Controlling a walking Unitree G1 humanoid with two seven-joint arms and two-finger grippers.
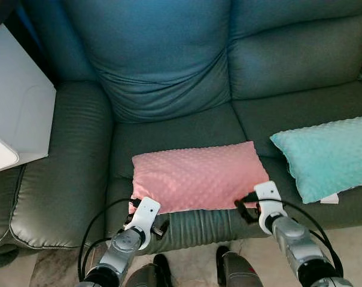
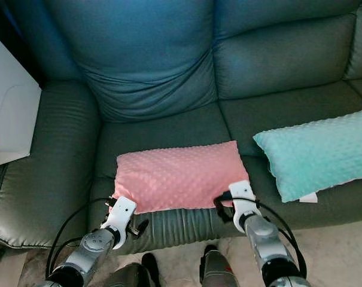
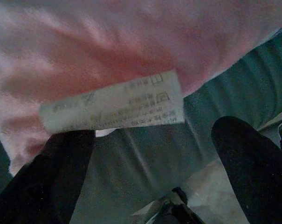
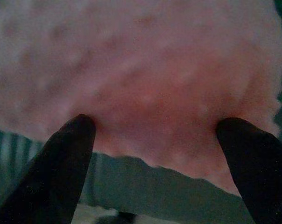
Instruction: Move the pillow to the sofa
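Pillow (image 1: 195,174), pink, dimpled: lies flat on the left seat cushion of the sofa (image 1: 169,66), its near long edge just at the cushion's front lip. Care tag (image 3: 113,101) hangs from its underside at the near left corner, seen in the left wrist view.

Left claw (image 3: 152,161): at the pillow's near left corner, fingers spread wide with the seat front between them; gripping nothing.

Right claw (image 4: 157,140): at the near right corner, fingers spread just as wide, tips past the pillow's near edge, over the pillow; the wrist view is soft, so I cannot say whether they touch it. Not closed on anything.

Second pillow (image 1: 327,156), teal: on the right seat cushion, well apart from the pink one.

White panel (image 1: 16,107): beside the sofa's left armrest.

Step in hand, my judgement: the pillow is on the sofa and I have let go, so what remains is a clean retreat. I would keep both claws wide and draw them straight back and slightly down, level with each other, so neither fingertip hooks the fabric or the tag. The near edge sits close to the lip; a snag could pull it off the seat.
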